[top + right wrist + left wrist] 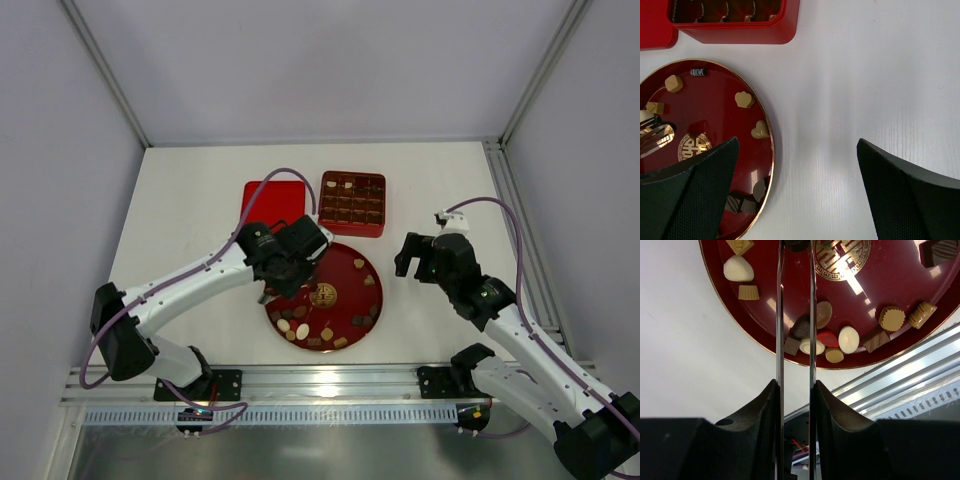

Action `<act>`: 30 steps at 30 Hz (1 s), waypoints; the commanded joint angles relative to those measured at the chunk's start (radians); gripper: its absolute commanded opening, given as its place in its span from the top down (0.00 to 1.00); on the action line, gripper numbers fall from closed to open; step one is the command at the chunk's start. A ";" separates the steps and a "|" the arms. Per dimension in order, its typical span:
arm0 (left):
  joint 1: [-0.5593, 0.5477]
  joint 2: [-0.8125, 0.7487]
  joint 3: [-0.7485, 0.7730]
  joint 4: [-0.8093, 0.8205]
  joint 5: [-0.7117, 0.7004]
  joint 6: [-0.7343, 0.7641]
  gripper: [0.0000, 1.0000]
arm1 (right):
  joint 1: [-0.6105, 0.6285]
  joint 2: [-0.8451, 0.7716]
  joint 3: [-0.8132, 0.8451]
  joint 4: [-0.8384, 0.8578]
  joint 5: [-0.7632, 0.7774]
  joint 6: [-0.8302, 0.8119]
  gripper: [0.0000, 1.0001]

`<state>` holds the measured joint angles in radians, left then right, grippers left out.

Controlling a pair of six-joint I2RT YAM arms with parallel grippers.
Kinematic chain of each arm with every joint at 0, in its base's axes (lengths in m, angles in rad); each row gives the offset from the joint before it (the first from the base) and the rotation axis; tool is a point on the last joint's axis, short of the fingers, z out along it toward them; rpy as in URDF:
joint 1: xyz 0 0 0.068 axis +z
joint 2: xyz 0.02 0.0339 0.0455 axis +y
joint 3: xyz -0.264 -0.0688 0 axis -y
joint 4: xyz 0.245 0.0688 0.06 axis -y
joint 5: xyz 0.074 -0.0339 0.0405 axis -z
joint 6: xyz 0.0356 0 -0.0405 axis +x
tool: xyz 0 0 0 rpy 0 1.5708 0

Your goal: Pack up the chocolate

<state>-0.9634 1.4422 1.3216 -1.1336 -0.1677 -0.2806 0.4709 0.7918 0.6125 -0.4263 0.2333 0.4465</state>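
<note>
Chocolate (300, 325) is mostly on the round red plate (340, 272), centre-near on the counter (190, 220) — dark, tan and cream pieces strung along the plate's near and right rim. The thickest cluster is near-left, with a few more toward the far-right edge. The gold emblem (322, 295) in the plate's middle has no pieces on it. Left claw (293, 268) hangs over the plate's far-left part, just left of the emblem. In the left wrist view its two thin blades run parallel with a narrow gap, and a dark piece (796, 244) fills that gap right at the tips, touching both blades. That piece is cut by the frame edge, so can't tell whether it is lifted or resting on the plate. The same view shows the rim cluster packed tight beside the blades, several pieces touching, one a cream oval (848, 339). Right claw (412, 262) is over bare counter just right of the plate, well apart from the left one — jaws wide, holding nothing. Square red box (352, 231) sits on the far side of the plate, close but not touching. Its brown grid cells look mostly empty, with a couple of cream pieces in the far row. Red lid (268, 198) lies flat just left of the box, its near corner hidden by the left arm.
</note>
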 commanded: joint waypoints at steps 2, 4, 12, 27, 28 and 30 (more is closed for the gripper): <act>0.018 -0.036 0.060 0.043 -0.016 0.000 0.68 | -0.003 -0.012 0.009 0.029 0.021 0.001 0.00; 0.026 -0.034 0.070 0.044 -0.013 0.001 0.68 | -0.002 -0.014 0.009 0.029 0.023 0.000 0.00; 0.061 -0.025 0.114 0.077 -0.018 0.000 0.67 | -0.003 -0.013 0.007 0.031 0.029 -0.002 0.00; 0.144 0.136 0.310 0.195 -0.071 0.029 0.68 | -0.003 0.009 0.033 0.032 0.041 -0.019 0.00; 0.150 0.150 0.323 0.202 -0.076 0.031 0.68 | -0.002 0.011 0.035 0.032 0.040 -0.022 0.00; 0.170 0.193 0.352 0.228 -0.078 0.041 0.68 | -0.003 0.015 0.041 0.035 0.040 -0.023 0.00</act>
<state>-0.8200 1.6016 1.6085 -0.9962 -0.2073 -0.2684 0.4709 0.7990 0.6132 -0.4259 0.2516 0.4408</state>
